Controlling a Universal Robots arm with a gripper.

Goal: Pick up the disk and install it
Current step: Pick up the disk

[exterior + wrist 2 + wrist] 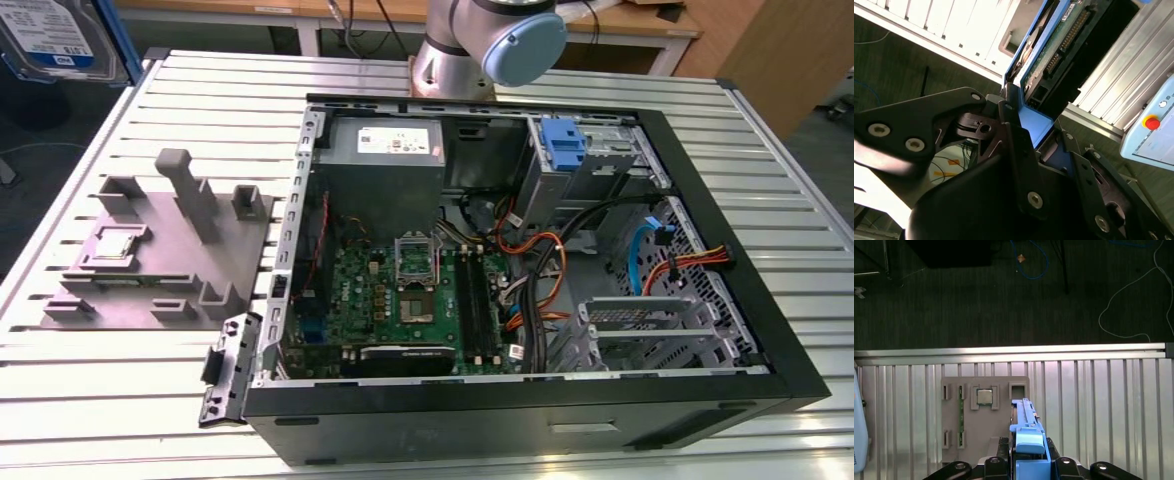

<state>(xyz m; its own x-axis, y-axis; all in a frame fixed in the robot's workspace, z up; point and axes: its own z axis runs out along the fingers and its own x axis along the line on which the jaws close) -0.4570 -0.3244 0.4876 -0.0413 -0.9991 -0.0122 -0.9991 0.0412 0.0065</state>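
The disk [1026, 432] is up in the air and turned on edge, with the pincer [1028, 462] clamped on its blue carrier frame. To my eye the job in hand is the carry, and what matters there is a steady hold. I'd want the squeeze kept on the plastic frame and not on the bare board. I'd also want the drive held square without any swing, and its path high enough to clear the upright posts of the grey fixture [979, 435]. In the first wrist view that fixture lies below the disk, about under its near edge, with a small chip [985, 396] seated in one of its pockets. In the second wrist view the disk [1054, 45] stands out beyond the black fingers [1019, 150], which sit on either side of the frame, and its green circuit board and connector row face the camera. Most of its length juts past the tips, so only the near end looks caught, and I reckon a knock on the far end could lever it loose. In the exterior view the disk [51, 38] hangs label side out, high above the fixture [134, 275] at the exterior view's left. It is well apart from the open computer case [534, 425], which sits just beside the fixture on the exterior view's right. Loose cables [541, 255] run through the half of the case farther from the fixture. Fixture and case both rest on the slatted desk [747, 150]
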